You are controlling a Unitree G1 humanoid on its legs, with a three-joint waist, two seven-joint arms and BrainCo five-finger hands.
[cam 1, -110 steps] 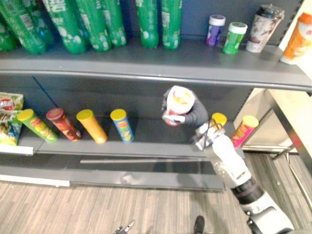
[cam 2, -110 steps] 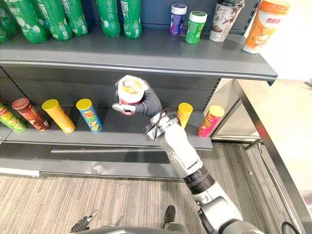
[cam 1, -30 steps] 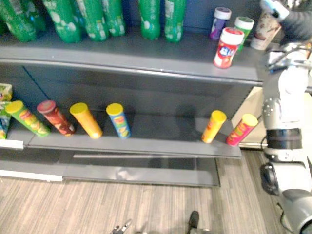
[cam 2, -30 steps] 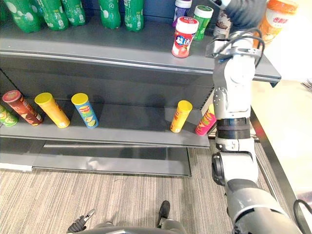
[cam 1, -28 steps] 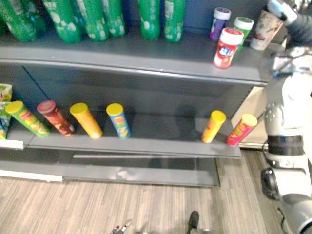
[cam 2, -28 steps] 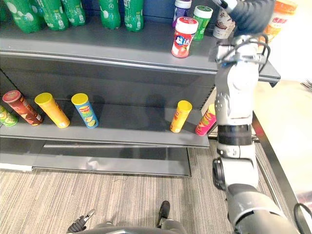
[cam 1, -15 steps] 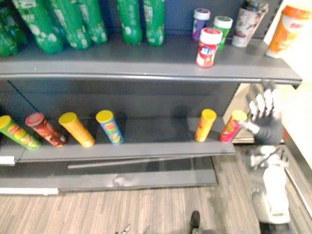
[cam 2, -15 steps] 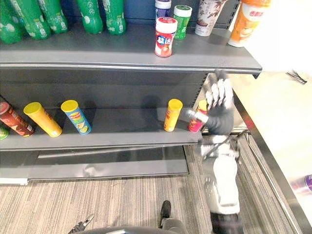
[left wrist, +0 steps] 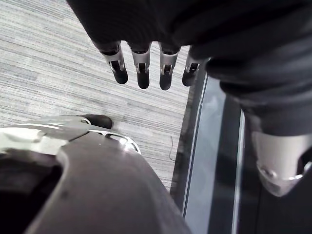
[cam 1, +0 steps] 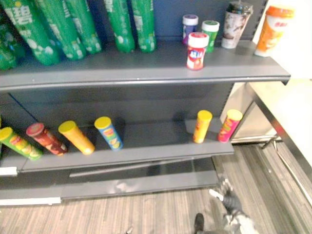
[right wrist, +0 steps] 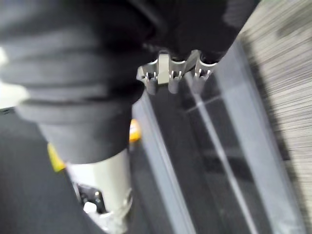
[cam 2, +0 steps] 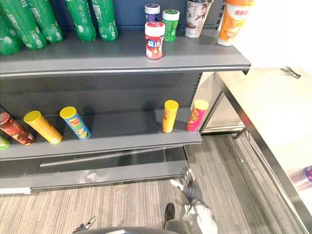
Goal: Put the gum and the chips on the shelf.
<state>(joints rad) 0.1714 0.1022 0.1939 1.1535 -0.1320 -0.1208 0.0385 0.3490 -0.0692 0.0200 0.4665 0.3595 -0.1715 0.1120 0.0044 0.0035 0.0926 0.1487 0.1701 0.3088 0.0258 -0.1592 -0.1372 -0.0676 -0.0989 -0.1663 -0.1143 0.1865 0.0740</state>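
The red gum bottle [cam 1: 197, 50] with a white lid stands upright on the upper shelf [cam 1: 146, 73], in front of a purple bottle [cam 1: 189, 27] and a green one [cam 1: 210, 33]. Chip tubes stand on the lower shelf [cam 1: 146, 148]: a yellow one [cam 1: 202, 126] and a pink one [cam 1: 229, 125] at the right, a blue one [cam 1: 108, 132] further left. My right hand [cam 2: 187, 187] hangs low over the floor, below the shelves, fingers [right wrist: 170, 80] straight and holding nothing. My left hand [left wrist: 143, 73] is over the floor too, open and empty.
Green bottles [cam 1: 78, 29] fill the left of the upper shelf; a patterned cup [cam 1: 233, 24] and an orange cup [cam 1: 269, 29] stand at its right end. More tubes [cam 1: 75, 136] stand at the lower shelf's left. A pale table [cam 2: 273, 126] adjoins on the right.
My right hand came down from beside the lower shelf's right end to near the floor, now open. The red gum bottle has gone from my right hand onto the upper shelf. The camera has shifted.
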